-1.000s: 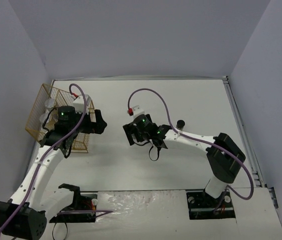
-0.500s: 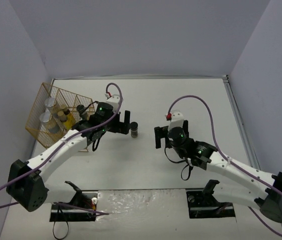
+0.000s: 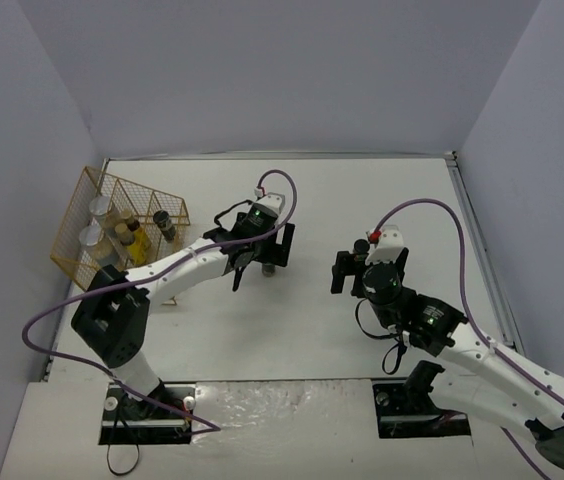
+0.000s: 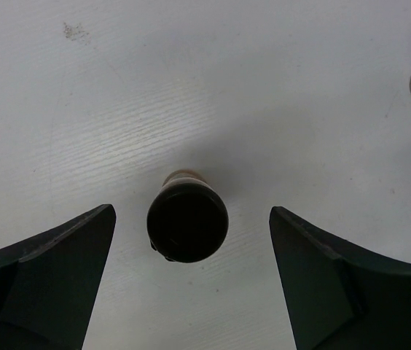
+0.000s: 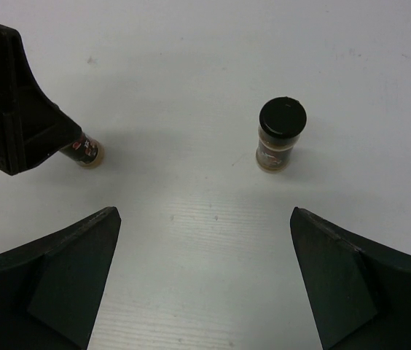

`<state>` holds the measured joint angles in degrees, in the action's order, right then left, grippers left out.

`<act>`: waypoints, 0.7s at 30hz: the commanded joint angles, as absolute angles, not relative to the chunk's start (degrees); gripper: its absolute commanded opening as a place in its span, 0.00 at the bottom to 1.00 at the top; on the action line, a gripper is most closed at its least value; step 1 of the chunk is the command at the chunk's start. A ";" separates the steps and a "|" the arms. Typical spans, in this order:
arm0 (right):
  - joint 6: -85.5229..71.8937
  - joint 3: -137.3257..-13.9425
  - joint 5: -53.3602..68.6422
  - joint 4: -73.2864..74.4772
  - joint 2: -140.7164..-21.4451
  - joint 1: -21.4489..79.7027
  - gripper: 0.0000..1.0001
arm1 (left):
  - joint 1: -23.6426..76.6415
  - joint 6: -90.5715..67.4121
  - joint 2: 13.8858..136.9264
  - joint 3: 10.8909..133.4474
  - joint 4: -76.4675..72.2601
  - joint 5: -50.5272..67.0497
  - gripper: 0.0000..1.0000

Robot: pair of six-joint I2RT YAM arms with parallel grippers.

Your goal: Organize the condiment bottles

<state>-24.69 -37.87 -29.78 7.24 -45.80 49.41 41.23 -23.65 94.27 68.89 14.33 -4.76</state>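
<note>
Black-lidded jar (image 4: 187, 222) sits centred within the spread left end effector (image 4: 191, 213).

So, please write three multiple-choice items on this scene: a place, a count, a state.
1. Where is the black-lidded jar by the left end effector?
A. Lifted in the air.
B. On the table, between its fingers.
C. On top of another jar.
2. How many black-lidded jars stand outside the wire rack?
A. Two.
B. Four.
C. None.
3. The right end effector is:
A. shut on a jar.
B. shut, empty.
C. open, empty.
Key: 1 B, the left wrist view shows it standing there. 2 A, the right wrist view shows it and a second jar. 3 C, its fingers are wide apart.
</note>
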 commanded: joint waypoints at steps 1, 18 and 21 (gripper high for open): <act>-26.32 -37.22 -31.60 5.63 -45.88 48.87 1.00 | 41.93 -26.10 94.26 72.60 14.77 -9.05 0.75; -26.37 -37.16 -30.94 5.63 -45.68 48.60 1.00 | 41.11 -26.85 83.56 76.94 27.04 -18.52 0.16; -26.32 -37.40 -30.59 5.63 -45.62 48.56 1.00 | 37.67 -25.98 79.51 77.95 30.86 -20.21 0.16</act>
